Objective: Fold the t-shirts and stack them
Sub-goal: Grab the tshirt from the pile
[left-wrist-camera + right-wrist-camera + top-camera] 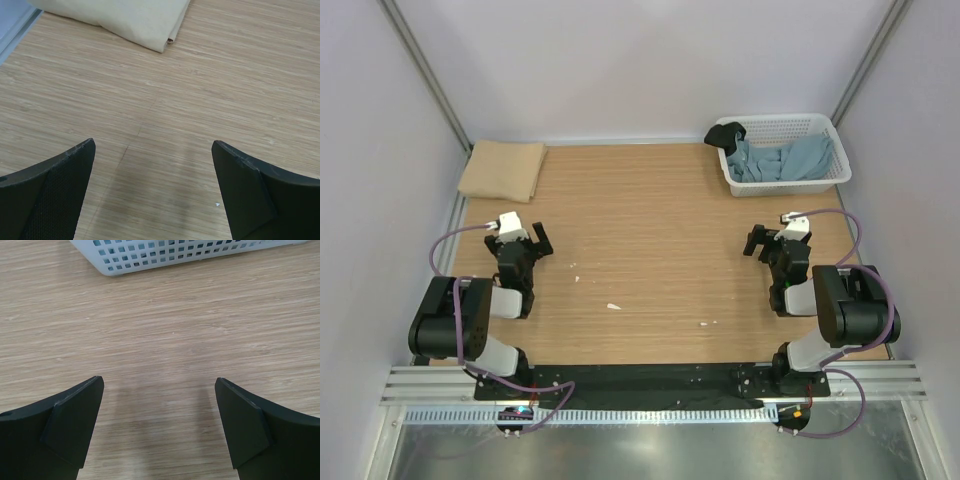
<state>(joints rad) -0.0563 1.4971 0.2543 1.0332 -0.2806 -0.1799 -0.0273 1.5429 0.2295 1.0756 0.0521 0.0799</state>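
Left gripper (535,240) and right gripper (756,243) hover empty, fingers spread. Tan shirt (502,170) lies folded far-left; blue-grey shirts (790,160) and black shirt (724,134) sit bunched in the basket (790,188) — a pinch there could lift several tangled together, or tip the basket.

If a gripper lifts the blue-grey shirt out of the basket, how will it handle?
Likely floppy: the blue-grey shirt lies crumpled, so it should drape and trail. Probably light, yet it may drag the black shirt beside it or nudge the basket.
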